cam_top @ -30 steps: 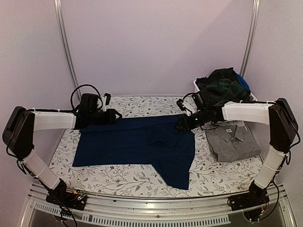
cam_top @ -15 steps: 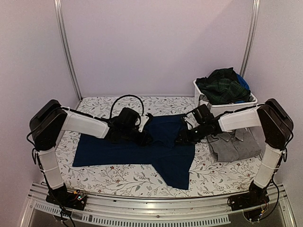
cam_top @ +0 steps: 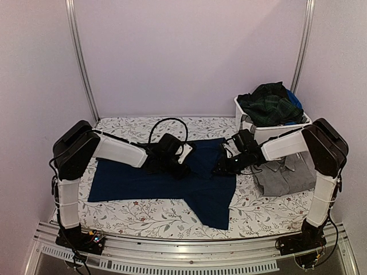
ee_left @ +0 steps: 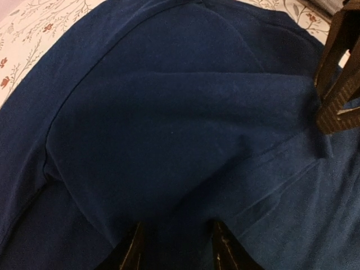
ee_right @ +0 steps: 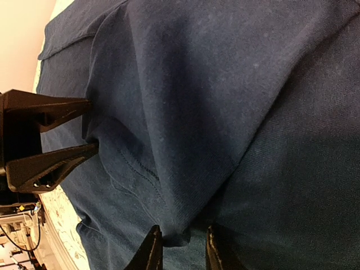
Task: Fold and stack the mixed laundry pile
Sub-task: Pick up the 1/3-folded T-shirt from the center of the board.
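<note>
Left gripper (ee_left: pixel 179 253) and right gripper (ee_right: pixel 180 250) are both closing on opposite ends of the navy shirt's (cam_top: pixel 126 180) raised fold, basically nose to nose.

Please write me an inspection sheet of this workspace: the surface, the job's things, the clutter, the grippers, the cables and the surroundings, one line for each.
Surface: floral table cloth, lying flat, its middle covered by laundry.
Job's things: navy garment spread mid-table with a fold raised at its centre; grey garment folded at the right; green plaid garment heaped in the white bin.
Clutter: nothing seen apart from the bin.
Grippers: left gripper and right gripper are each closing on the raised navy fold, facing each other.
Cables: black cable loop arching over the left wrist.
Surroundings: pale walls, two metal rails.
</note>
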Robot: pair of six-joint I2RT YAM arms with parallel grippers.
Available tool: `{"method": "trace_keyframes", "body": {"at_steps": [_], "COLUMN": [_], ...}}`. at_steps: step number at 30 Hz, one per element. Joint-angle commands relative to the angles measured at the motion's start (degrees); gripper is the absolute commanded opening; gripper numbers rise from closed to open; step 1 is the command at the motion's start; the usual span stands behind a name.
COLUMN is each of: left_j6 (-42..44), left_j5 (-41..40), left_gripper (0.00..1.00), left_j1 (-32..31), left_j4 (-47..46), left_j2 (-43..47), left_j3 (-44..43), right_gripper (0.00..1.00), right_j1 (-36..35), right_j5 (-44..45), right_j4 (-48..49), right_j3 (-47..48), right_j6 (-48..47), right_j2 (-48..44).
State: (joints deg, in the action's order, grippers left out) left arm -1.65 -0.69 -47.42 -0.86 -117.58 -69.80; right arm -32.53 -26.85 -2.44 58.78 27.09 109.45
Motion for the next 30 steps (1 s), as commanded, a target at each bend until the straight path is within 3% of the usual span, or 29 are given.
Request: {"method": "trace_keyframes", "body": {"at_steps": [1,7,11,15,17,19,20,24,30], "left_j6": [2.13,4.55,5.02,5.1,4.74,3.14,2.1,-8.55,-29.98], "left_j5": [-1.96,-6.72,-8.65,-9.16,-9.25,-10.22,-9.99,-7.83,-8.87], "left_gripper": [0.4,0.15,0.0,0.0,0.2,0.44,0.48,0.59,0.59], "left_j1": [-1.24,-1.19,-0.95,-0.12,0.14,0.22,0.5,4.03,11.57], "left_j4": [2.9,5.44,5.79,6.54,7.83,8.31,8.11,6.64,14.14], "left_j2": [-1.56,0.58,5.65,8.23,8.7,10.06,11.39,20.93,42.36], "left_j3": [-1.39,0.11,3.61,6.17,6.7,7.87,8.9,15.57,26.38], "right_gripper": [0.2,0.01,0.0,0.0,0.06,0.3,0.37,0.45,0.44], "right_j1": [0.45,0.63,0.59,0.59,0.63,0.63,0.63,0.63,0.36], "right_j5": [-0.75,-1.25,-2.0,-4.51,-5.0,-4.94,-4.65,-1.69,-1.39], "right_j4": [1.82,1.46,1.07,0.87,-0.4,-1.65,-1.99,-5.72,-9.2], "right_j3": [-0.68,-0.84,-1.36,-2.29,-2.38,-2.59,-3.07,-5.08,-14.8], "right_j6": [0.28,-0.09,-0.38,-0.34,-1.15,-2.24,-2.49,-4.09,-2.51], "right_j2": [0.71,0.74,-0.27,-1.62,-1.92,-2.82,-3.65,-10.95,-22.86]}}
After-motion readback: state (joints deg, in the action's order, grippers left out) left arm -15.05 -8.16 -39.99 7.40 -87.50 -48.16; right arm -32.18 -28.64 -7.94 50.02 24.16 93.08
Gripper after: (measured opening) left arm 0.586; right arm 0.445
